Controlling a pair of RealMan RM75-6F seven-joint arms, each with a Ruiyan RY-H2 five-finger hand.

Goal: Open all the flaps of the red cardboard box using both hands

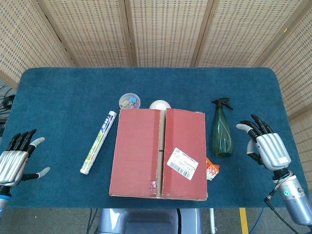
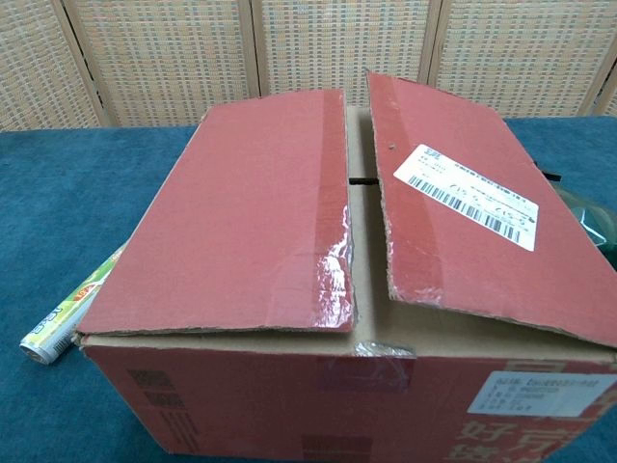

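Overhead, the red cardboard box [image 1: 158, 153] sits at the worktop's [image 1: 63, 97] six o'clock edge, both top flaps down. The left robot hand [image 1: 13, 163] waits at nine o'clock, the right robot hand [image 1: 267, 146] at three beside the spray bottle [image 1: 222, 129], the left spread, the right partly closed, both empty. From the chest, the right flap [image 2: 463, 207] tilts up; hooking fingertips under each flap at the centre seam looks best.
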